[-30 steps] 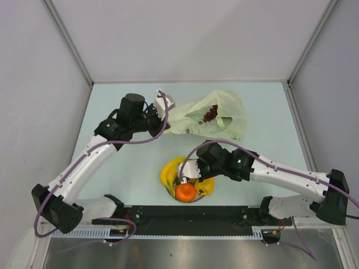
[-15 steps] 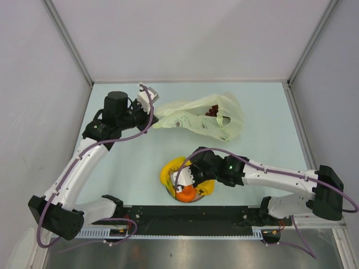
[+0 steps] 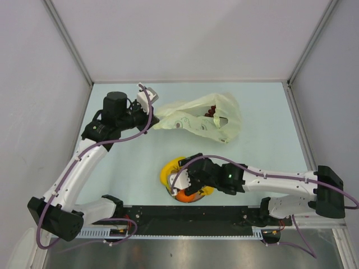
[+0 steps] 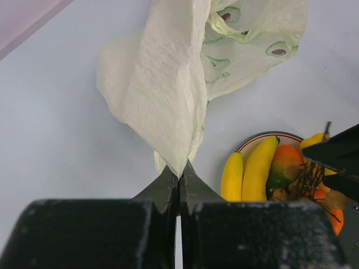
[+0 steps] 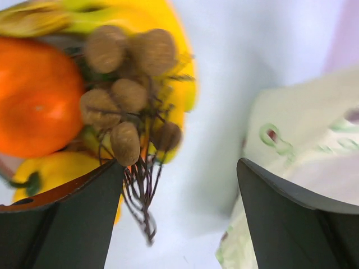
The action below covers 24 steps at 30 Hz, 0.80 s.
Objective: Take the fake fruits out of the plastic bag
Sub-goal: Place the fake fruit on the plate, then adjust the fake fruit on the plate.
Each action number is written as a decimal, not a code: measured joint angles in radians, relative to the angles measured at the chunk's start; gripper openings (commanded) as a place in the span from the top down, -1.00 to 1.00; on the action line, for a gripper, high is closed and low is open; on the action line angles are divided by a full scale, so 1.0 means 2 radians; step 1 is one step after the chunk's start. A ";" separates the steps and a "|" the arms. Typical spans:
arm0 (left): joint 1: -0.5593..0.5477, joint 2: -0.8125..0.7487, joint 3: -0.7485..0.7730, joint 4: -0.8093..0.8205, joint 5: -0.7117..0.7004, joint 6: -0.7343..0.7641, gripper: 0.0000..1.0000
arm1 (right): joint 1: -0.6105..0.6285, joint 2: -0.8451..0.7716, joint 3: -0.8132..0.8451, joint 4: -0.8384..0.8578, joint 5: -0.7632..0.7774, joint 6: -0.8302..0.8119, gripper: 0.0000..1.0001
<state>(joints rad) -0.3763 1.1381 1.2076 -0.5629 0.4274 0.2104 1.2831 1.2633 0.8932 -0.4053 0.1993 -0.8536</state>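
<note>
**Top view.** Since a second ago the left arm has drawn back toward the left of the frame. The left end effector (image 3: 152,110), clamped on a corner of the plastic bag (image 3: 196,119), has pulled the bag out long across the upper middle. The right end effector (image 3: 186,185) was shut then. It now stands open, lower in the frame, over the banana bunch (image 3: 168,170) and the orange (image 3: 184,195) in the lower middle. The desk (image 3: 263,148) is pale blue-green and matt, with plain grey walls (image 3: 196,39) on three sides. The bag is crinkled, pale yellowish and translucent, and a dark red grape bunch (image 3: 211,111) shows through it near its upper right.

**Left wrist view.** At bottom centre the two dark fingers meet with the bag's thin edge pinched between them. The bag runs up to the top of the frame, printed with small green avocado figures. At lower right a plate (image 4: 263,136) with a coloured rim line holds the bananas and a green-to-orange mango (image 4: 283,165).

**Right wrist view.** The fingers sit in the lower corners, well apart, with nothing clamped between them. A brown bunch (image 5: 126,95) of round tan berries on twiggy stems lies on the fruit just beside the left-hand finger. Whether it touches that finger cannot be told. The bag shows blurred at the right.
</note>
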 measured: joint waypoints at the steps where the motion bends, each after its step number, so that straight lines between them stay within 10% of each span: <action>1: 0.000 0.000 0.000 0.000 0.001 0.000 0.99 | 0.003 -0.002 0.001 0.010 0.023 0.009 -0.89; 13: 0.000 0.002 0.000 0.001 0.011 -0.005 0.99 | -0.043 -0.033 0.003 0.092 0.234 0.089 -0.99; 24: 0.000 0.023 0.003 0.004 0.010 -0.006 0.99 | -0.048 -0.035 0.014 0.095 0.260 0.119 -0.99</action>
<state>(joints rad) -0.3763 1.1839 1.2144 -0.5556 0.4484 0.1989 1.1877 1.1938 0.9203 -0.2157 0.7189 -0.6155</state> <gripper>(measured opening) 0.006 0.994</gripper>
